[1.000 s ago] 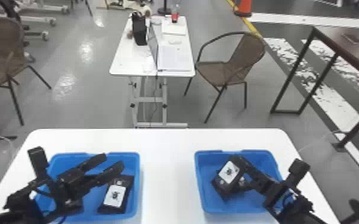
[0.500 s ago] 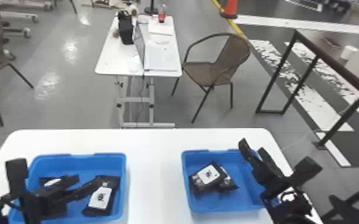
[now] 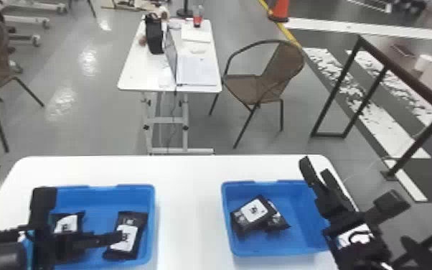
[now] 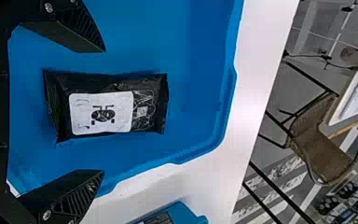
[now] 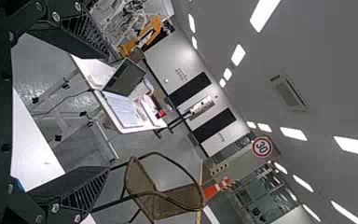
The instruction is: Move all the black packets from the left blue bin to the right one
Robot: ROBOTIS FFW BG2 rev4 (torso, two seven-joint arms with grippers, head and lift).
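Saw grey floor [image 3: 97, 133] beyond the white, round-cornered desk [image 3: 186, 215]. Found two black, white-labelled packets [image 3: 66, 223] in the left blue plastic bin [image 3: 136, 186]; above, the black left gripper [image 3: 56, 237] with jaws wide apart and empty, probably over the right-hand packet [image 3: 125, 238]. Noted one black packet [image 3: 254, 212] lapping another [image 3: 281, 223] in the right blue plastic bin [image 3: 269, 182], and the black right gripper [image 3: 315, 166] by its right edge, with jaws spread, gripping nothing.

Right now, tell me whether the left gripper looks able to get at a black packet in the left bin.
Probably yes: the left gripper is open over the left bin, and a black packet lies label up between its fingers' lines, with nothing on top of it.
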